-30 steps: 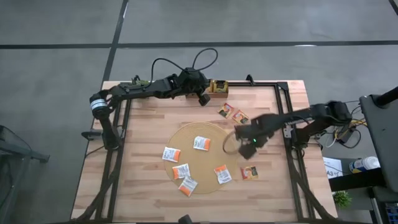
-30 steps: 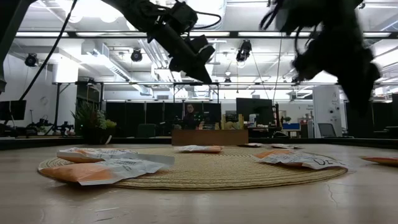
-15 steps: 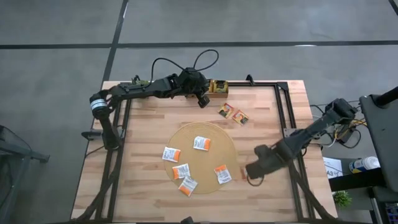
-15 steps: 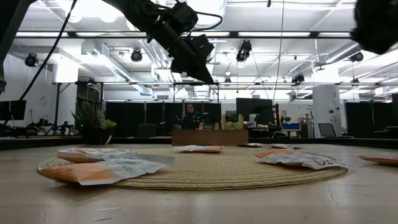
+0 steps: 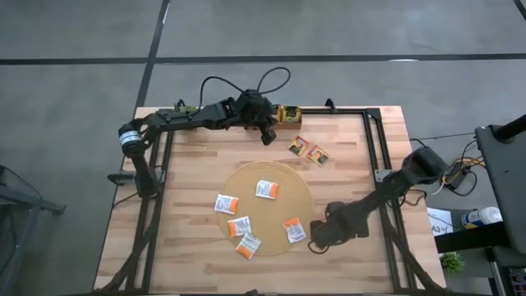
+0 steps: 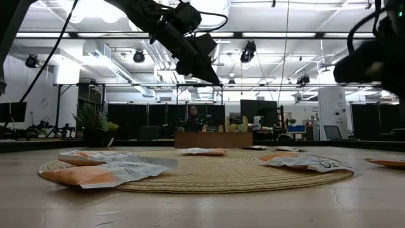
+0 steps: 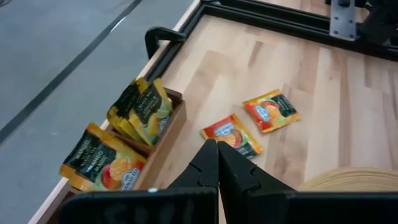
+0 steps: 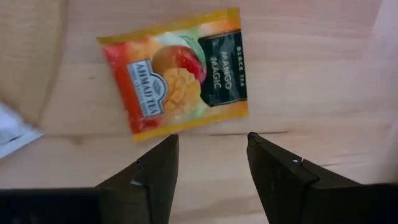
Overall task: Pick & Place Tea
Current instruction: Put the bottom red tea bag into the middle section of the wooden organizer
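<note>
Pale wooden tabletop (image 5: 197, 247) in a black frame, grey floor around, bright hall behind. Round mat (image 5: 275, 177) holds five white-orange sachets (image 5: 226, 203). Right tool (image 5: 316, 241), fingers apart, hangs over an orange-green mango sachet (image 8: 177, 71) beside the mat. Left tool (image 5: 268, 138), fingers together, hovers near the tray (image 5: 289, 114)

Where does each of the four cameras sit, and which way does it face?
High: overhead, straight down on table, both arms.
Low: table height, level across round mat; left end effector overhead.
Left wrist: past shut left end effector, toward wooden tray.
Right wrist: down between open right end effector onto mango sachet.
Shared: high and left wrist show two orange sachets.
</note>
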Tool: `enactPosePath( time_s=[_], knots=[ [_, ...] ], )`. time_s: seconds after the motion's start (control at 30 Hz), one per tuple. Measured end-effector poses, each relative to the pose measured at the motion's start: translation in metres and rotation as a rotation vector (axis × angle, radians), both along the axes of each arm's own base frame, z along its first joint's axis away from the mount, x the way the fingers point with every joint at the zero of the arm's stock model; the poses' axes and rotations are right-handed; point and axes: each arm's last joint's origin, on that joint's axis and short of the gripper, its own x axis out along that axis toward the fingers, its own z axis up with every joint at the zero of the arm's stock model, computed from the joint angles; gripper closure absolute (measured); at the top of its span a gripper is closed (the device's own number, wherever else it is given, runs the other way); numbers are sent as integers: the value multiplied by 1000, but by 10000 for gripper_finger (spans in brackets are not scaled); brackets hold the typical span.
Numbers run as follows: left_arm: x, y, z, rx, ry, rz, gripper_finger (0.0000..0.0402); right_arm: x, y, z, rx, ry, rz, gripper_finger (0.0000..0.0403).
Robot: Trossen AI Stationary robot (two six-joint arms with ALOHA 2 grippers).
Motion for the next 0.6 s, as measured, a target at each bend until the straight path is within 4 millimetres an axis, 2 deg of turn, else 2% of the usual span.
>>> enactPosePath(
  time_s=[0.17,0.43,0.6],
  knots=[
    [-1,-1,0,-12,14,-16,401,11,6,-15,-14,65,-31,216],
    [-7,-4,10,-14,2,-29,401,8,4,-8,-47,106,-63,216],
    [-9,-5,12,-19,12,-30,401,6,3,-12,-49,107,-65,216]
  ],
)
